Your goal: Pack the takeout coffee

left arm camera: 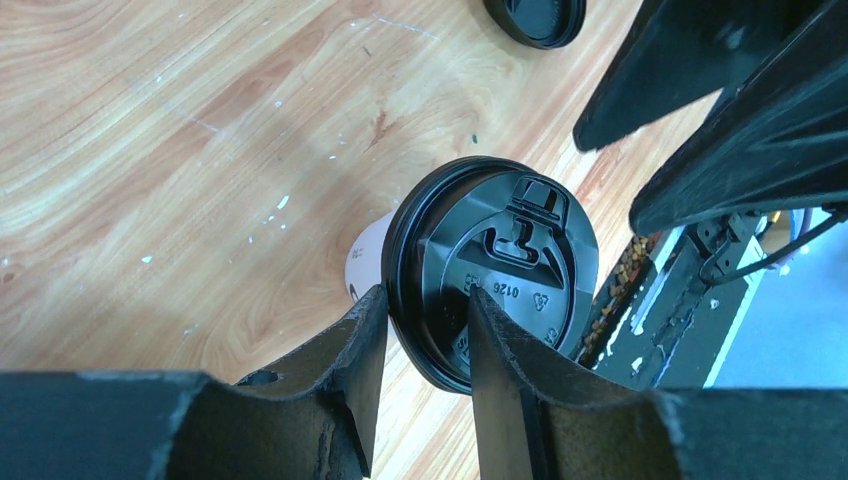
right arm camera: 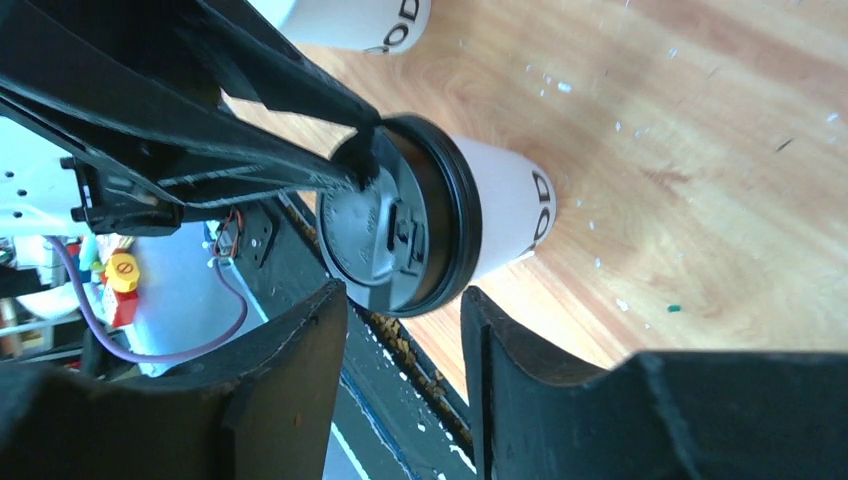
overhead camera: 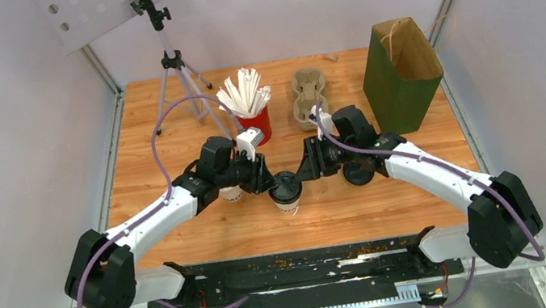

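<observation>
Take the red cup [overhead camera: 255, 124] holding the white straws [overhead camera: 244, 91] as your marker on the wooden surface [overhead camera: 344, 213]. To its left and further back stands a tripod [overhead camera: 177, 78]. In front of the red cup and a little left, you can see the second cup [overhead camera: 231, 196], white with dark print, standing half under your left arm; its top is hidden, so you cannot tell whether it has a lid. Your left hand [left arm camera: 428, 305] is just in front of the red cup and closed on the lidded cup [overhead camera: 286, 193]. One finger presses the outside of the black lid's rim and the other lies across the lid's top. That cup sits in front of the red cup and slightly right, between your two hands, with its white side and print showing below the lid. Your right hand [right arm camera: 403, 292] faces it from the other side. Its jaws are parted, with the lid's edge just at the fingertips, and it shows no clear grip. Further right, in front of the red cup, a loose black lid [overhead camera: 358, 173] lies flat under your right arm. Just right of the red cup rests the beige pulp tray [overhead camera: 309, 98], and well to the right stands an open green paper bag [overhead camera: 401, 77].
</observation>
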Controlling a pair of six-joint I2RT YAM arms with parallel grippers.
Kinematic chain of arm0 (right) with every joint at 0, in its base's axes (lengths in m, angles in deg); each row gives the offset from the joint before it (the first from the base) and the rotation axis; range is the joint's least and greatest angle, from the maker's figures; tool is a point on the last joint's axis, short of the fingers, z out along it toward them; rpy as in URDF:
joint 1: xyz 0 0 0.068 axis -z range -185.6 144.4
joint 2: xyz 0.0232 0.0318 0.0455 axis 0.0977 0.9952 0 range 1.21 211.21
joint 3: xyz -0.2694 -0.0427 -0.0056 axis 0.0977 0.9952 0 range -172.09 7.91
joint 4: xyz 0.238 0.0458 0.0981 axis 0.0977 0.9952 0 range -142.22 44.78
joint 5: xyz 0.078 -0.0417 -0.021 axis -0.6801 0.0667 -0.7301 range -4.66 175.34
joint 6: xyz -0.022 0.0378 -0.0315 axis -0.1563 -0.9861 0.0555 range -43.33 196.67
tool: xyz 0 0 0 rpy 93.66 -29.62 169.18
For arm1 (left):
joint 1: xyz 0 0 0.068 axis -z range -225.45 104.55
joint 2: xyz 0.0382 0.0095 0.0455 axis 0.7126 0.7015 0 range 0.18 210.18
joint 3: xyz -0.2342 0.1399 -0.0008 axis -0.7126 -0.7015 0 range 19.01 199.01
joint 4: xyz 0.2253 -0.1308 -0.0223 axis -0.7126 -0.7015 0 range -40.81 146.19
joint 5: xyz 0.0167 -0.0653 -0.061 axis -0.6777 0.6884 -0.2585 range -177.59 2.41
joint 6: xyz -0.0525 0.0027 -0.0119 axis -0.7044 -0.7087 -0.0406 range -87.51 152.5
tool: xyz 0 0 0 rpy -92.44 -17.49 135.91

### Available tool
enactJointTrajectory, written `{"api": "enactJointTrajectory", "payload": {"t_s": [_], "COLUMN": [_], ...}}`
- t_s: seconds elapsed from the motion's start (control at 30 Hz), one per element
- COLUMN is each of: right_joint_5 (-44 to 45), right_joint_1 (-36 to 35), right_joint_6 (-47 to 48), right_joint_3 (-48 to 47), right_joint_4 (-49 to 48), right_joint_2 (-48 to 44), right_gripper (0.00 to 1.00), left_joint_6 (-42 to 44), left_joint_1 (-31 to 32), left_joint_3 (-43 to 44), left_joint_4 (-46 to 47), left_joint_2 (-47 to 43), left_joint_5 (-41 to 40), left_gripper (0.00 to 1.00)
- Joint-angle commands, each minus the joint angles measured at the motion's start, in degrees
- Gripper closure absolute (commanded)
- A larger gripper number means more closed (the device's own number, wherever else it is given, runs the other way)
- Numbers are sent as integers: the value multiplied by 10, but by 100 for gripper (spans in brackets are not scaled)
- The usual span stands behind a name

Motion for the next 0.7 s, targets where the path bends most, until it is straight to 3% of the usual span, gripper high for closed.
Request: {"api": "enactJointTrajectory", "payload": {"t_s": [0.0, 0.67], "right_joint_5": [43, -2], "right_joint_1": [0, -1], "right_joint_6": [73, 93], "right_joint_3": [-67, -73], "right_joint_4": [78, 58], "right_joint_2": [3, 72], "right_gripper": [56, 76], "left_joint_6": [56, 43], "left_joint_1": [4, 4], "left_joint_3": [18, 22], "left_joint_4": [-34, -16], "left_joint_2": [30, 56], "left_joint_5": [33, 45], "left_gripper": [57, 58]}}
